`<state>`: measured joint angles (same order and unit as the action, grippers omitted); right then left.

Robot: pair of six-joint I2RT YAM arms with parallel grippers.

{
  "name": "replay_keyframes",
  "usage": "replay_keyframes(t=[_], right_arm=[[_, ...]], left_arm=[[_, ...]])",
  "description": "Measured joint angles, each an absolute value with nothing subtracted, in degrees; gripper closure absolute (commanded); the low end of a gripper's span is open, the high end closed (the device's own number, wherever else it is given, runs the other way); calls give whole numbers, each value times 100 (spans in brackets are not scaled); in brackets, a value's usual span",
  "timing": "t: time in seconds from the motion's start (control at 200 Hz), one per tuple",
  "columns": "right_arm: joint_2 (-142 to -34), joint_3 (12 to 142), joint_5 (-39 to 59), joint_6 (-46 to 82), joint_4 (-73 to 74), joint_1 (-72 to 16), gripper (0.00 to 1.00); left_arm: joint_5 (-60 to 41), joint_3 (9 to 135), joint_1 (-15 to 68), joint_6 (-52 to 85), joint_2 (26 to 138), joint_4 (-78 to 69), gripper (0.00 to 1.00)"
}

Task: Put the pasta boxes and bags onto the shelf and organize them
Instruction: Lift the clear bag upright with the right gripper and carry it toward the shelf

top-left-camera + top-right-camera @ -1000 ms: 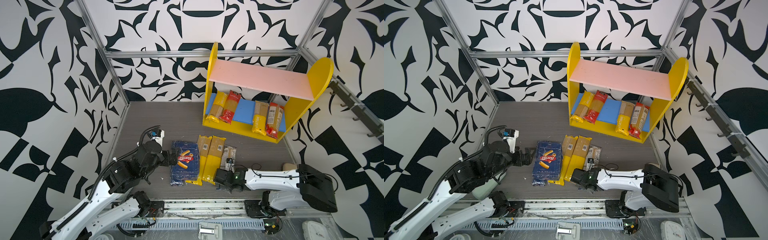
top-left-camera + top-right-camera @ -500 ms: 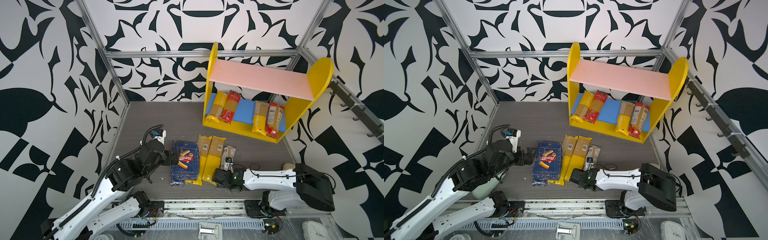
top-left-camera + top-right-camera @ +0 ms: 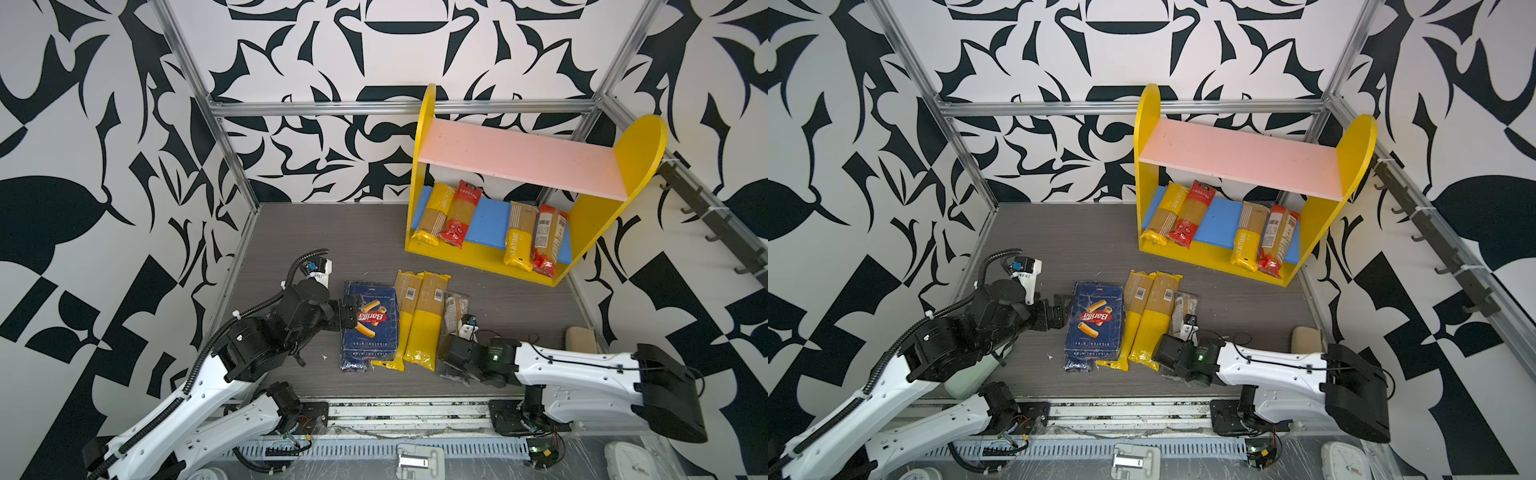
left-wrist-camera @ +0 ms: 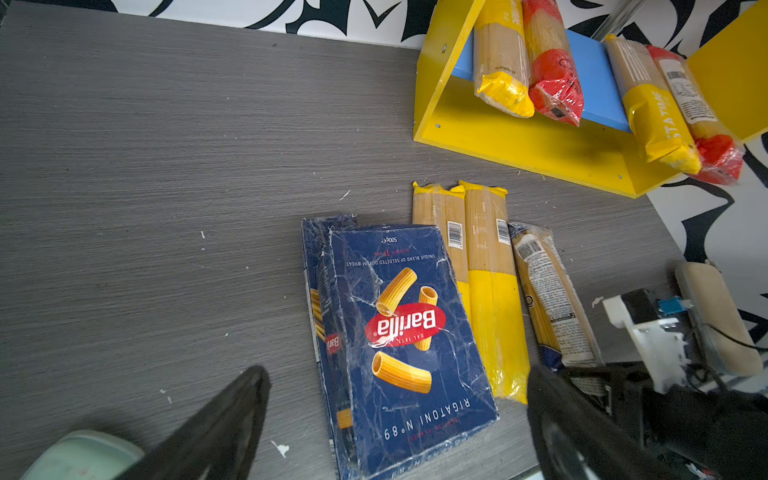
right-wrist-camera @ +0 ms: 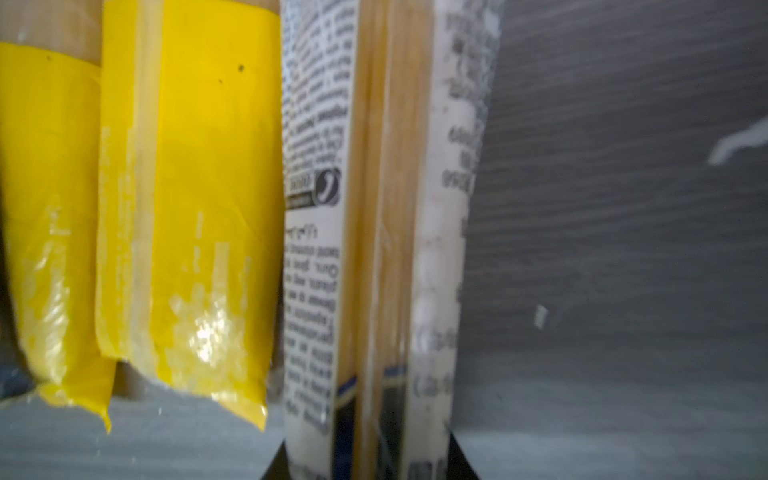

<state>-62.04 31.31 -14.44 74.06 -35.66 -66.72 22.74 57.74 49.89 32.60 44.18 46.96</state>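
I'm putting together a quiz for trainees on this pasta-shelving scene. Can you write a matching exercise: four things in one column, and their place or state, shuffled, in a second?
1. Barilla rigatoni box
2. dark-ended spaghetti bag
3. pink upper board
4. left gripper

A. open, in the air well above the table
B. nothing on it
C. between the right gripper's fingers
D. on top of another blue pack, logo up

Pairs: 1-D, 2-C, 3-B, 4-A

The surface [image 4: 145,166] is matt grey with a fine wood grain. The rigatoni box [image 4: 407,324] is creased cardboard with a cracked sheen. The yellow-ended bags [image 4: 486,291] and the dark-ended bag [image 5: 374,249] are glossy, crinkled plastic film. The shelf [image 3: 636,166] has smooth, matt painted boards.
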Motion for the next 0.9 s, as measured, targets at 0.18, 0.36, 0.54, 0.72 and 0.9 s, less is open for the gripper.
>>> replay_keyframes(t=[0.18, 0.36, 0.54, 0.72, 0.9], right_arm=[[-5325, 3258, -1374, 7264, -4403, -6674, 100], [-4980, 3896, -1531, 7072, -5186, -6674, 100], [-4890, 4595, -1831, 6807, -5669, -6674, 100], [-4991, 5227, -2209, 6521, -6058, -6674, 100], [-5214, 5756, -2469, 6136, -6281, -6508, 100]], left_arm=[[2274, 5782, 4989, 3260, 4508, 4696, 1], [2270, 5828, 4989, 3258, 4609, 4668, 1], [2156, 5843, 4989, 3214, 4816, 4517, 1], [1918, 5929, 4989, 3155, 5137, 4276, 1], [1616, 6110, 4989, 3107, 5579, 4034, 1]])
